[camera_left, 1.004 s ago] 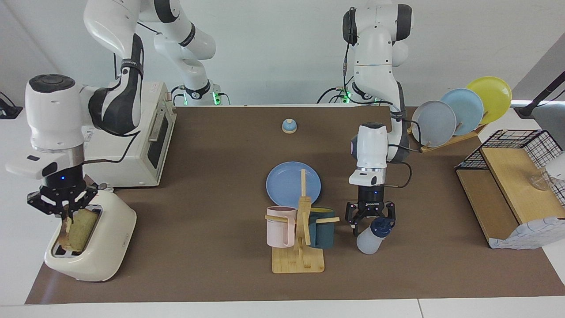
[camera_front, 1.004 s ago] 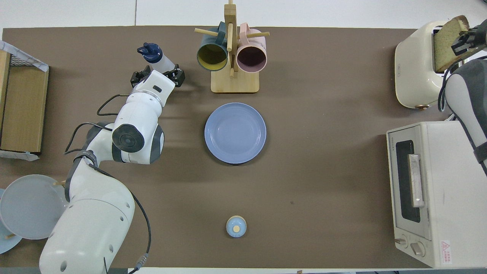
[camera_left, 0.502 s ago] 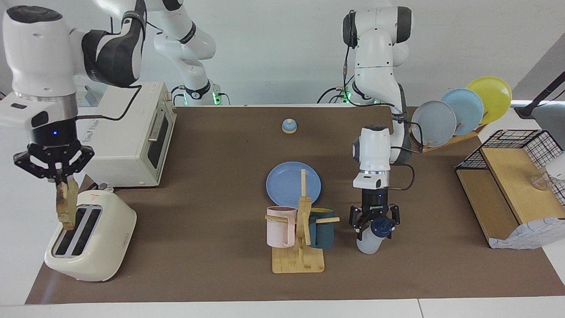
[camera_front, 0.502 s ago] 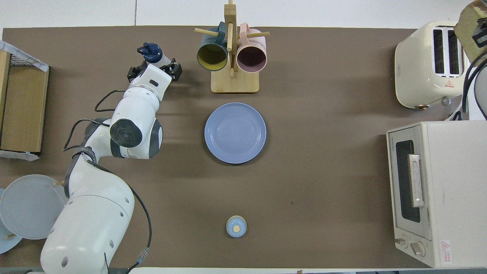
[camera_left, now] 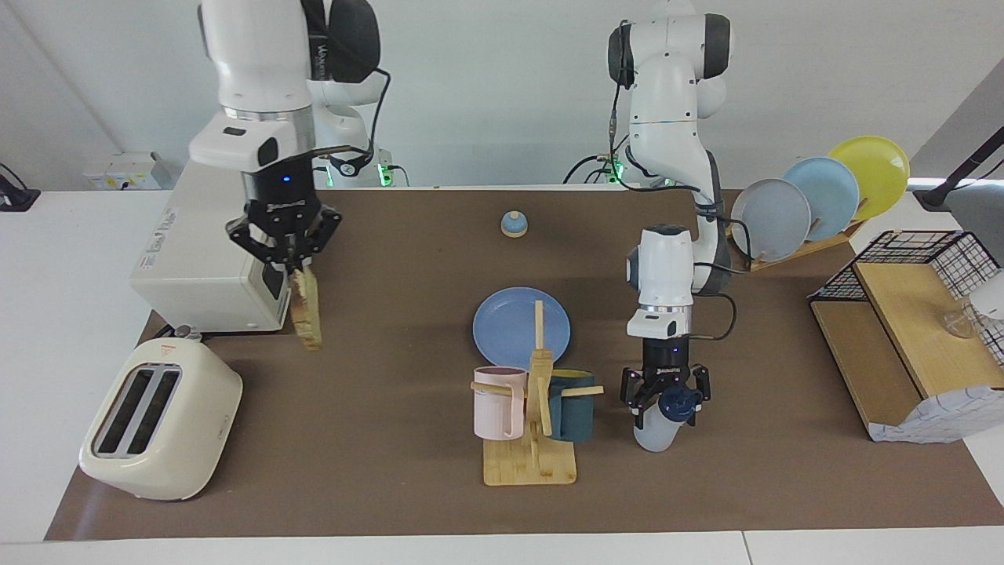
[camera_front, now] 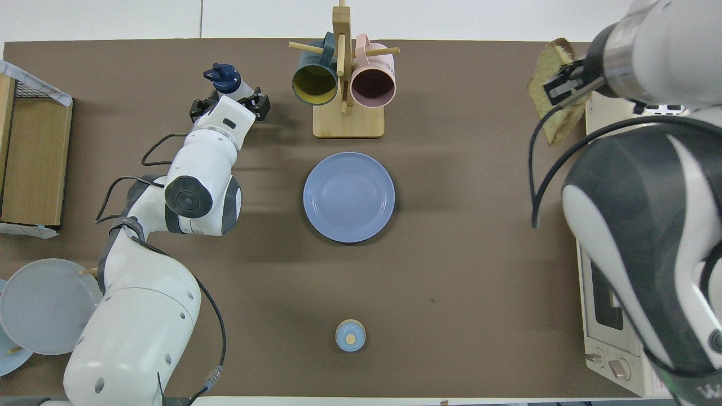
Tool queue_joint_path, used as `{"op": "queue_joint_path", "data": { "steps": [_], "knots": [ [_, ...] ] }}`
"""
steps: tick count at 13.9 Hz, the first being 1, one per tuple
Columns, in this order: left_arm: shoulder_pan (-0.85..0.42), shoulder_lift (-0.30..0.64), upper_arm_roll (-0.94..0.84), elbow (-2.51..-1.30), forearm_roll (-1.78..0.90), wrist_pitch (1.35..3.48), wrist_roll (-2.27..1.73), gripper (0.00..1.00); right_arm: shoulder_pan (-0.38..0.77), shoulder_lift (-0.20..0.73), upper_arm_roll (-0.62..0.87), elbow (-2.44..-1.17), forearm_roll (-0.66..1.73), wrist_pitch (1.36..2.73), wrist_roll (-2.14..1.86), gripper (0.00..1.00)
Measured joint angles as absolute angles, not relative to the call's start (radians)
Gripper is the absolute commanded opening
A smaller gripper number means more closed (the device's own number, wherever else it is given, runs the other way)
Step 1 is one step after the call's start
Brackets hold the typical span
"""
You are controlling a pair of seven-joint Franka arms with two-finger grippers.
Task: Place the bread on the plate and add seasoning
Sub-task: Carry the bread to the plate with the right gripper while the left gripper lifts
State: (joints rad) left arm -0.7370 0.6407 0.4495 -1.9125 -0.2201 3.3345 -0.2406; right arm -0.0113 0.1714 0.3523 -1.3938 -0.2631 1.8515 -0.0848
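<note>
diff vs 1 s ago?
The right gripper, shut on the bread, pulled it out of the toaster and carried it toward the plate. The left gripper stayed around the seasoning, which did not move. Plate, mugs and bell unchanged.

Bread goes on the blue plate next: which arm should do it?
Right. Its end effector already grips the bread, hanging in the air beside the toaster oven; the plate is bare. The left end effector is down around the seasoning.

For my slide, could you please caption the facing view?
Right gripper carries bread above the table; left gripper straddles the seasoning.
</note>
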Motion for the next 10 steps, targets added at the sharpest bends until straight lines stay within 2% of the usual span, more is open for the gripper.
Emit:
{"op": "queue_joint_path", "data": {
  "steps": [1,3,6,8,10],
  "knots": [
    [-0.737,0.641,0.449,-1.912,-0.220,3.326,-0.241,0.00,0.019,0.164,0.365,-1.401,-0.263,1.838,-0.007,0.00],
    [-0.737,0.641,0.449,-1.909,-0.220,3.317,-0.239,0.00,0.073,0.146,0.374,-1.427,-0.224,1.823,0.129,0.00],
    [-0.737,0.641,0.450,-1.906,-0.219,3.311,-0.225,0.00,0.087,0.117,0.375,-1.492,-0.033,1.861,0.316,0.00],
    [-0.733,0.641,0.453,-1.905,-0.219,3.311,-0.225,0.00,0.104,0.097,0.376,-1.574,0.013,1.957,0.349,0.00],
    [-0.721,0.641,0.453,-1.903,-0.219,3.311,-0.225,0.00,0.172,0.091,0.378,-1.690,0.020,2.116,0.376,0.00]
  ]
}}
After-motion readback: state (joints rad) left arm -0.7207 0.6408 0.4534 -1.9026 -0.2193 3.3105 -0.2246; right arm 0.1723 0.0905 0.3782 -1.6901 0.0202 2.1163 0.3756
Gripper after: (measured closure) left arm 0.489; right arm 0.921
